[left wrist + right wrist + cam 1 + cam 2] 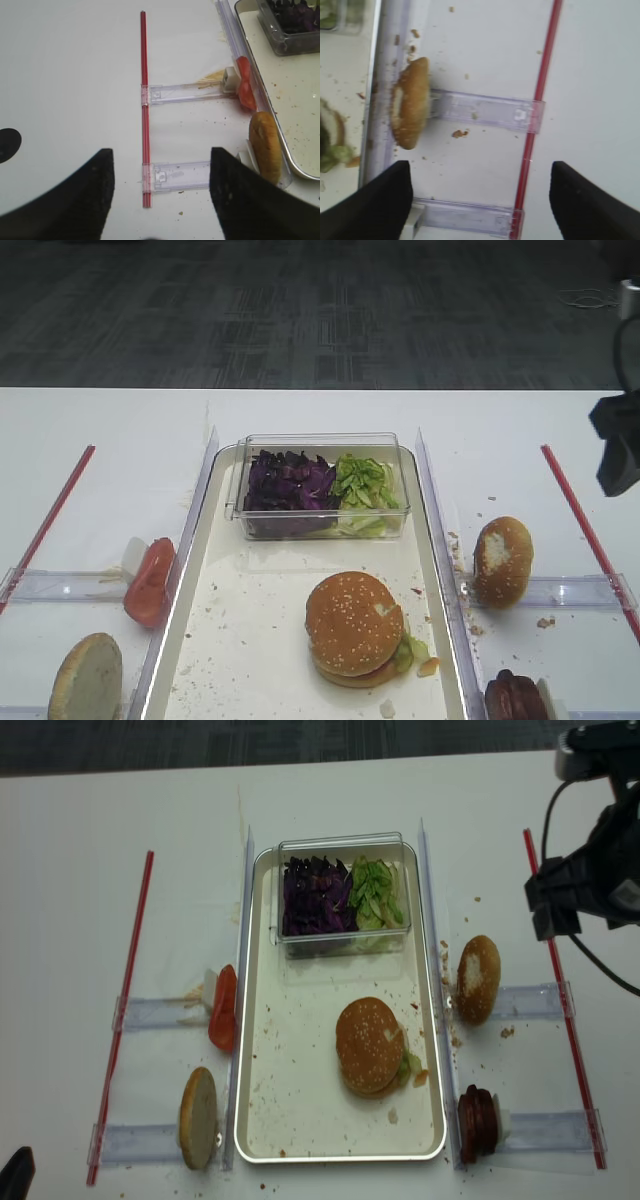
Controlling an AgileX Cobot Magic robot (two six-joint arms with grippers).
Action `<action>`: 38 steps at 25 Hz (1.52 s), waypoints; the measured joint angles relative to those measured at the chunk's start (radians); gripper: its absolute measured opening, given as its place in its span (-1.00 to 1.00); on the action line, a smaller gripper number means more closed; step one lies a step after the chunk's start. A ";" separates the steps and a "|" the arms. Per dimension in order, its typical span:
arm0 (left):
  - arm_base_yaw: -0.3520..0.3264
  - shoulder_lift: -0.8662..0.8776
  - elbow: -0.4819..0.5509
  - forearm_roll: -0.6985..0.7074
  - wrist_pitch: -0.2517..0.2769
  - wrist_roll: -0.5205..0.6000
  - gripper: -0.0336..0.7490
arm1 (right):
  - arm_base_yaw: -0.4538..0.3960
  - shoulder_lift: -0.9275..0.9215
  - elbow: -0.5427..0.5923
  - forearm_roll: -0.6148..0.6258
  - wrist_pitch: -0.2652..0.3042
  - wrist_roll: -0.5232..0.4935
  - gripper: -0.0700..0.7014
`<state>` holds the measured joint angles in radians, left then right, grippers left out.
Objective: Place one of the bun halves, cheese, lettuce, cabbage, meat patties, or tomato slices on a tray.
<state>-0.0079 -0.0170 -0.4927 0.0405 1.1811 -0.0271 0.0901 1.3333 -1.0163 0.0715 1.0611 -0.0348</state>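
a sesame-seeded bun top (369, 1042) caps a stacked burger on the crumb-speckled tray (300, 1120). purple cabbage (314, 896) and green lettuce (377, 895) lie side by side at its far end. off the tray: tomato slices (222, 1009) and a pale bun half (198, 1117) left, another bun half (477, 978) and meat patties (477, 1118) right.

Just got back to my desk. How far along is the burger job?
Done: an assembled burger with a seeded top sits on the tray. In hand: nothing; the right claw hangs open to the right of the spare bun outside the tray. Left: possibly nothing, unless more pieces are wanted.
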 joint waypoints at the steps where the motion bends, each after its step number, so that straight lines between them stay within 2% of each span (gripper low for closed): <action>1: 0.000 0.000 0.000 0.000 0.000 0.000 0.16 | -0.031 0.000 0.000 0.000 0.005 -0.002 0.73; 3: 0.000 0.000 0.000 0.000 0.000 0.000 0.16 | -0.091 0.000 0.000 0.001 0.016 -0.015 0.72; 6: 0.000 0.000 0.000 0.000 0.000 0.000 0.16 | -0.134 0.000 0.000 0.005 0.027 -0.034 0.73; 16: 0.000 0.000 0.000 0.000 0.000 0.000 0.16 | -0.148 -0.006 0.027 0.033 0.052 -0.058 0.72; 29: 0.000 0.000 0.000 0.000 0.000 0.000 0.16 | -0.148 -0.315 0.410 0.033 0.033 -0.058 0.72; 34: 0.000 0.000 0.000 0.000 0.000 0.000 0.16 | -0.148 -0.442 0.506 0.033 0.012 -0.058 0.71; 38: 0.000 0.000 0.000 0.000 0.000 0.000 0.16 | -0.148 -0.530 0.526 0.033 0.012 -0.058 0.71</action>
<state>-0.0079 -0.0170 -0.4927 0.0405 1.1811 -0.0271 -0.0582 0.8032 -0.4903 0.1044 1.0728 -0.0931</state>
